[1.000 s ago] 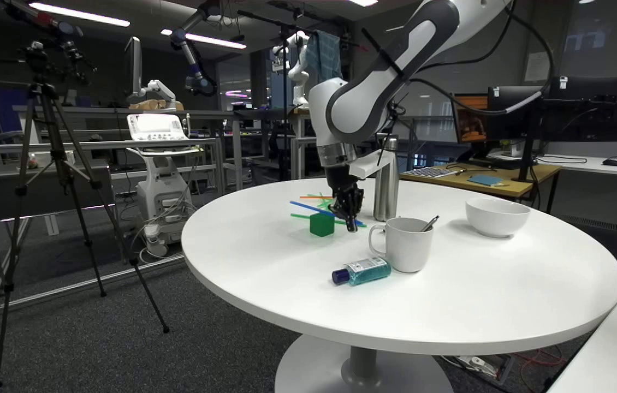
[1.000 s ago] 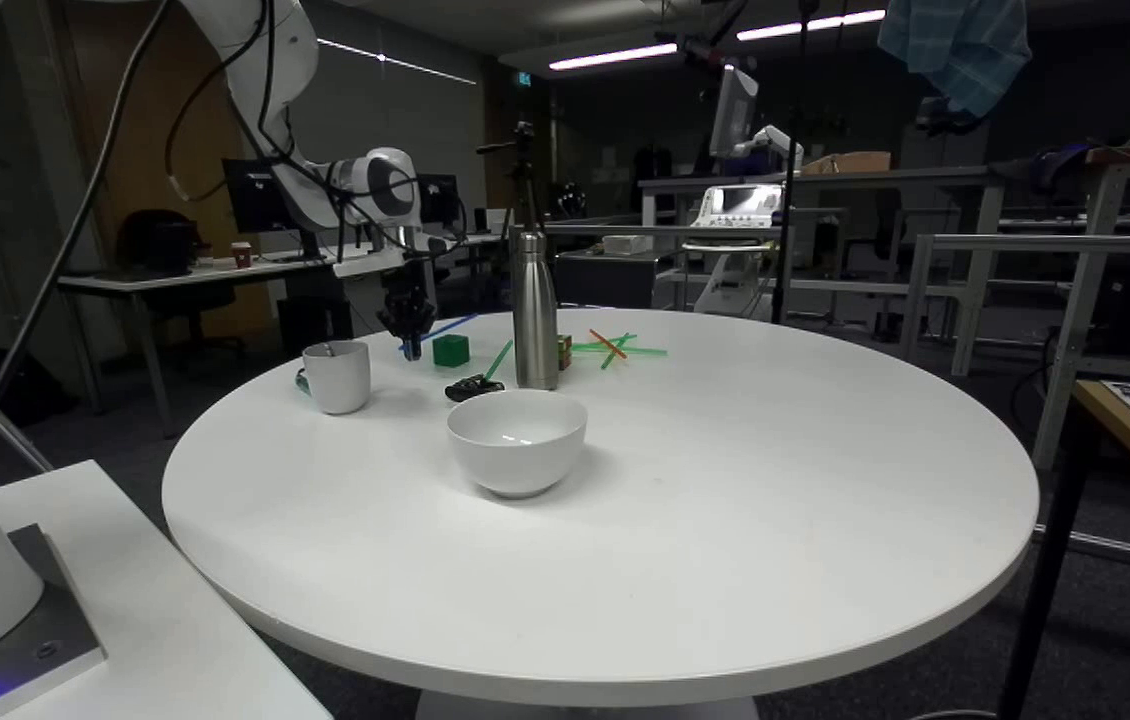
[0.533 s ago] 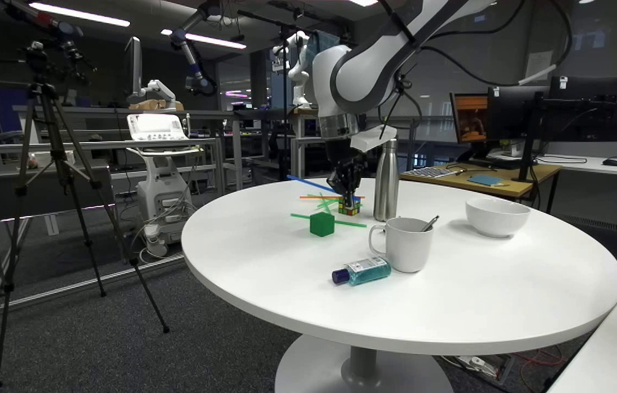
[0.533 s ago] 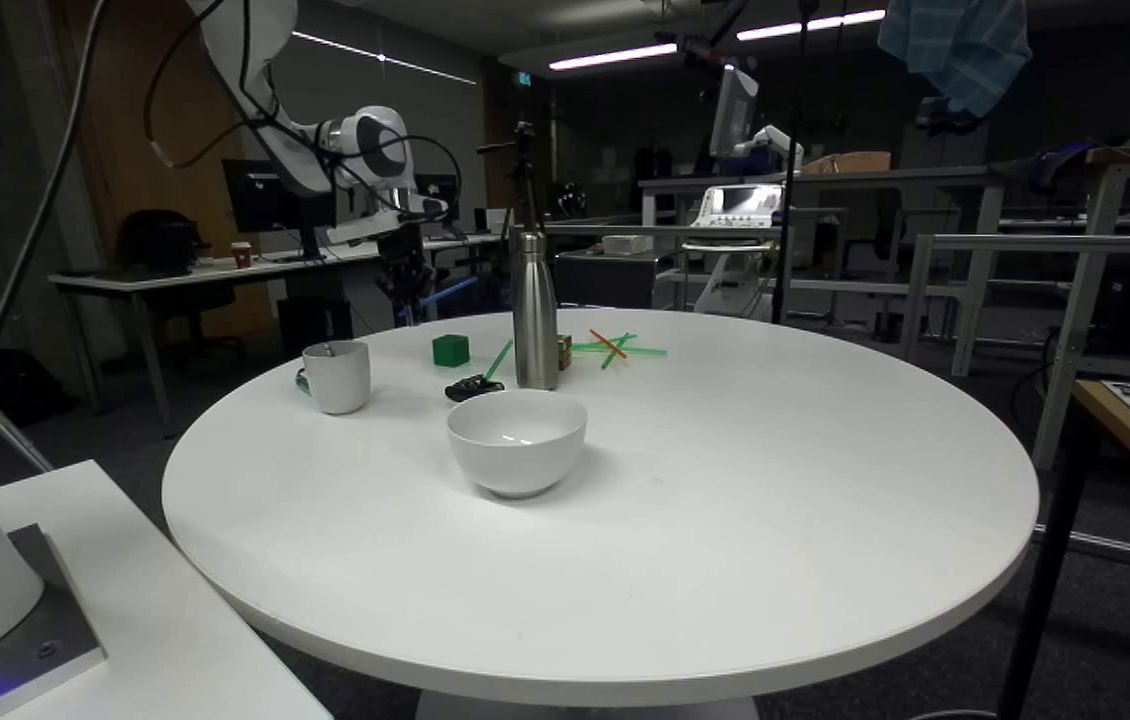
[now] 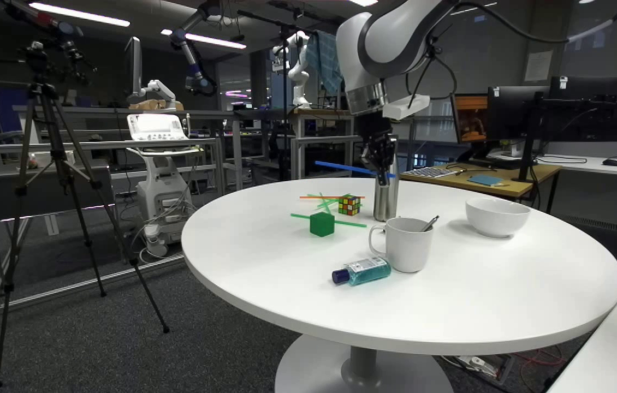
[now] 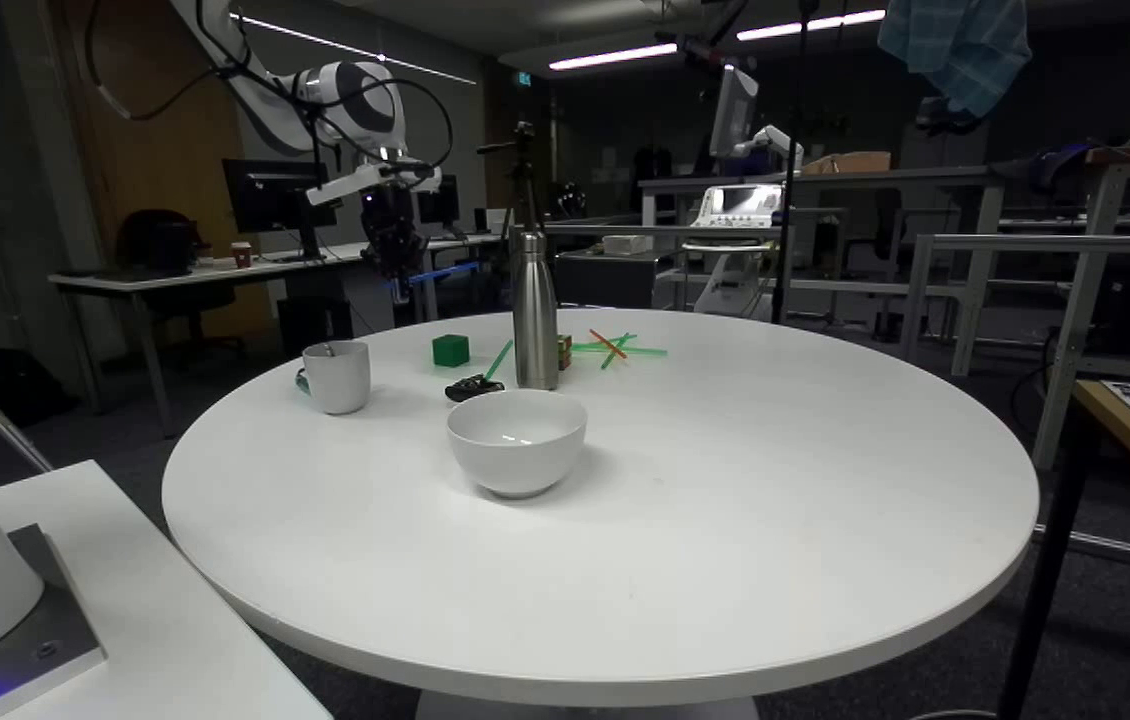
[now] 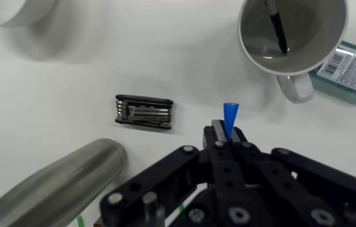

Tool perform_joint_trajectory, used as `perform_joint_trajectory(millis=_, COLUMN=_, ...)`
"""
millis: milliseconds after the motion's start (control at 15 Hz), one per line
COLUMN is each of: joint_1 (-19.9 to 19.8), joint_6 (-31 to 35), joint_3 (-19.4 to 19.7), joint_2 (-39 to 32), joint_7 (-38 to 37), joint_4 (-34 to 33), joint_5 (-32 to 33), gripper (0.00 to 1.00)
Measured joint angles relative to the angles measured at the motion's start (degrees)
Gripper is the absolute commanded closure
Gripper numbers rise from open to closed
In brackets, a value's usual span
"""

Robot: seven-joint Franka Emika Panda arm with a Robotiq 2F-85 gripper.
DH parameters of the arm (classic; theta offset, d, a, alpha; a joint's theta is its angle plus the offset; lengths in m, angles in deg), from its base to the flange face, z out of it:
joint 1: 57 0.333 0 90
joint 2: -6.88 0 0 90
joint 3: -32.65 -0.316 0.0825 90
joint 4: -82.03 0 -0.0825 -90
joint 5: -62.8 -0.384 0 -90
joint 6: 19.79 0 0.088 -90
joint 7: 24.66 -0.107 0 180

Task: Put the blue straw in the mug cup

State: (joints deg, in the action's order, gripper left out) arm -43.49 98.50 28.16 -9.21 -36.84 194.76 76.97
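The blue straw point(image 5: 341, 166) is held in the air above the table, nearly level. My gripper point(image 5: 384, 180) is shut on it near one end. In both exterior views the straw's long part point(image 6: 445, 272) sticks out to one side of the gripper point(image 6: 401, 290). In the wrist view the straw's short end point(image 7: 230, 113) pokes out between the fingertips of the gripper point(image 7: 227, 130). The white mug cup point(image 5: 408, 248) stands upright on the table, lower than the gripper and apart from it. The mug point(image 7: 323, 34) shows at the upper right in the wrist view, with a pen point(image 7: 278, 30) inside.
A steel bottle point(image 5: 386, 204) stands close to the gripper in an exterior view. A teal bottle point(image 5: 363, 271) lies against the mug. A multi-tool point(image 7: 144, 112), green block point(image 5: 321, 224), puzzle cube point(image 5: 349, 205), white bowl point(image 6: 515, 450) and other straws point(image 6: 615, 347) are on the table.
My gripper has lifted the blue straw from the table beside the green block. It has risen and shifted towards the steel bottle in an exterior view. The mug has not moved.
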Motion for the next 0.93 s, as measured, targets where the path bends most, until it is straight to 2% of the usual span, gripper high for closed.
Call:
perform_joint_trajectory(millis=467, joint_1=-1.8, joint_6=-9.1, joint_3=0.0, joint_2=9.2, joint_7=0.2, joint_4=6.9, joint_5=0.0, gripper=1.0)
perform_joint_trajectory(millis=933, joint_1=-2.4, joint_6=-16.7, joint_3=-0.5, joint_2=15.4, joint_7=0.6, joint_4=10.6, joint_5=0.0, gripper=1.0)
